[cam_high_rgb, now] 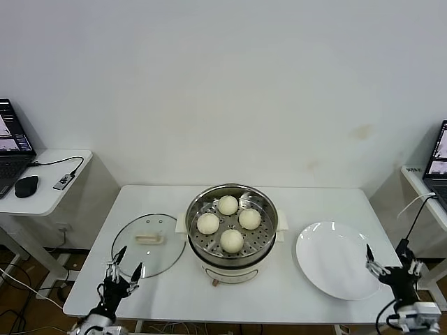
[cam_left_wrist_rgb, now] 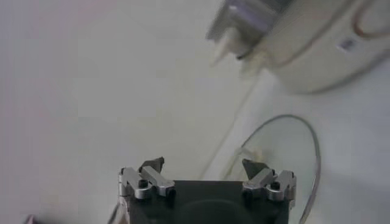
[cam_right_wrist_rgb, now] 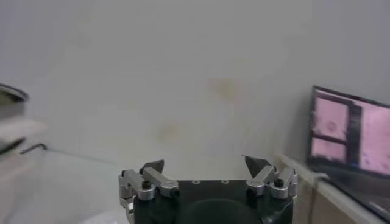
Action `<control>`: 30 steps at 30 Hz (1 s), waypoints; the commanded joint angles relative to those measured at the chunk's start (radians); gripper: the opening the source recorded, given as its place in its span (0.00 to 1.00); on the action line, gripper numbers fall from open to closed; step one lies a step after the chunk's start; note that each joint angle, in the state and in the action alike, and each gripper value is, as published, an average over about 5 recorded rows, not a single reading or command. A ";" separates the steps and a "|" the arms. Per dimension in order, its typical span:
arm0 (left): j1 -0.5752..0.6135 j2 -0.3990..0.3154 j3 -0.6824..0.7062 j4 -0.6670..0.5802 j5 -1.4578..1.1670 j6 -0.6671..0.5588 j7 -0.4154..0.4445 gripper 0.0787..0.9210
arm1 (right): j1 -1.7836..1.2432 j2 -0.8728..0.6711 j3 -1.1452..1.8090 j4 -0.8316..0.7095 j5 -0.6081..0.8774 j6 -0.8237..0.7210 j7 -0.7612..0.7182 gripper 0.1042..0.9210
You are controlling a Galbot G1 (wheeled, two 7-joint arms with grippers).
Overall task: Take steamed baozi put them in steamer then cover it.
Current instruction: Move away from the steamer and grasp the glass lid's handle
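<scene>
The steamer (cam_high_rgb: 233, 268) stands at the middle of the white table, uncovered. Several pale baozi (cam_high_rgb: 228, 204) lie on its perforated tray. The cover (cam_high_rgb: 140, 255), clear glass with a cream handle (cam_high_rgb: 148, 239), lies flat on the table to the steamer's left. My left gripper (cam_high_rgb: 129, 262) is low at the table's front edge, just in front of the cover, open and empty. In the left wrist view the left gripper (cam_left_wrist_rgb: 203, 162) faces the cover (cam_left_wrist_rgb: 286, 152) and the steamer's base (cam_left_wrist_rgb: 317, 49). My right gripper (cam_high_rgb: 391, 264) (cam_right_wrist_rgb: 204, 161) sits open and empty at the table's front right.
An empty white plate (cam_high_rgb: 335, 259) lies right of the steamer, close to my right gripper. A side desk on the left carries a laptop (cam_high_rgb: 10, 143) and a mouse (cam_high_rgb: 26, 185). Another laptop (cam_high_rgb: 438, 160) (cam_right_wrist_rgb: 347, 131) stands on a desk at the right, with cables hanging.
</scene>
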 commanded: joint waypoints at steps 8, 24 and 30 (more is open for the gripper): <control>-0.300 0.079 0.065 0.278 0.179 -0.018 0.003 0.88 | -0.074 0.081 0.079 -0.001 -0.036 0.036 0.017 0.88; -0.404 0.042 0.142 0.374 0.203 -0.018 0.014 0.88 | -0.091 0.099 0.079 0.008 -0.052 0.042 0.013 0.88; -0.445 0.035 0.163 0.422 0.208 -0.017 0.010 0.88 | -0.086 0.104 0.079 -0.005 -0.057 0.042 0.013 0.88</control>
